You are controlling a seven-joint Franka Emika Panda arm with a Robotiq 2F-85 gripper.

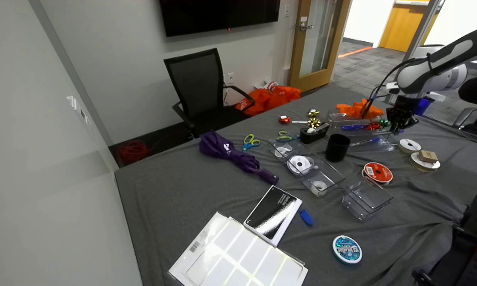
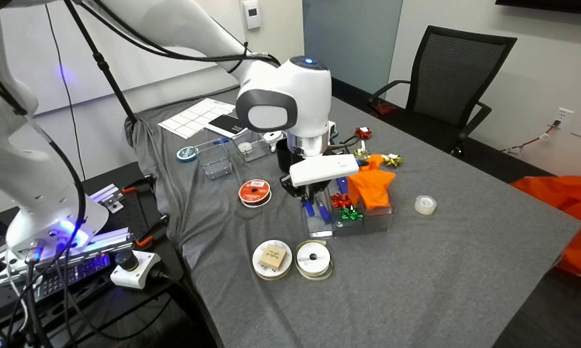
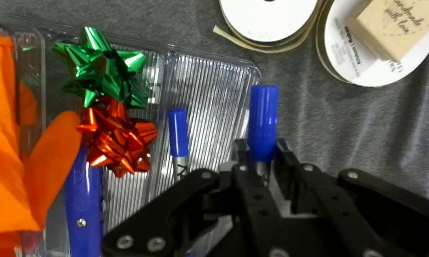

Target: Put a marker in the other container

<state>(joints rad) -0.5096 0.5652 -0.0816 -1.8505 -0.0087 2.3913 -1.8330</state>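
Well inside the tabletop [image 2: 416, 295] edges, the pincer [image 3: 261, 151] is gripping a marker [image 3: 263, 119] cap-end, so any bump's prob risking slippage.

A blue-capped marker [image 3: 263, 123] is pinched in the end effector [image 3: 261, 152], raised near the edge of a clear, divided container [image 2: 370, 225]; a similar marker [image 3: 178, 132] lies in its outer compartment [image 3: 214, 96].
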